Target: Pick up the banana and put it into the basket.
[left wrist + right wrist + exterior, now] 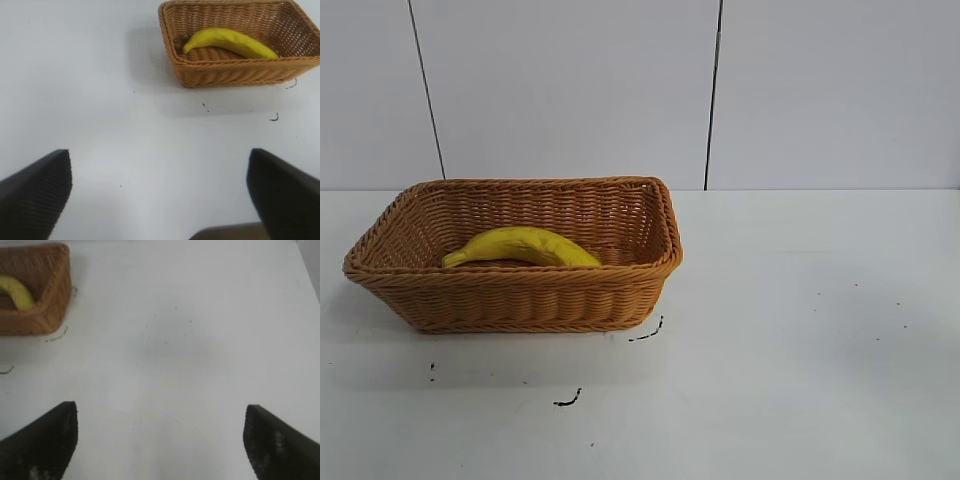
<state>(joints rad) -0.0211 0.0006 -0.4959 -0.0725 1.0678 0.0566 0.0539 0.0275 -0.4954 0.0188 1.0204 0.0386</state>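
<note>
The yellow banana (523, 246) lies inside the tan wicker basket (520, 297) on the white table, left of centre. Both also show in the left wrist view, banana (230, 42) in basket (235, 75), and partly in the right wrist view, banana (16, 291) in basket (47, 315). My left gripper (160, 192) is open and empty, over bare table well away from the basket. My right gripper (161, 437) is open and empty too, far from the basket. Neither gripper shows in the exterior view.
Small black scuff marks (568, 400) lie on the table in front of the basket. A pale panelled wall (720, 90) stands behind the table. A brown edge (230, 232) shows near the left gripper.
</note>
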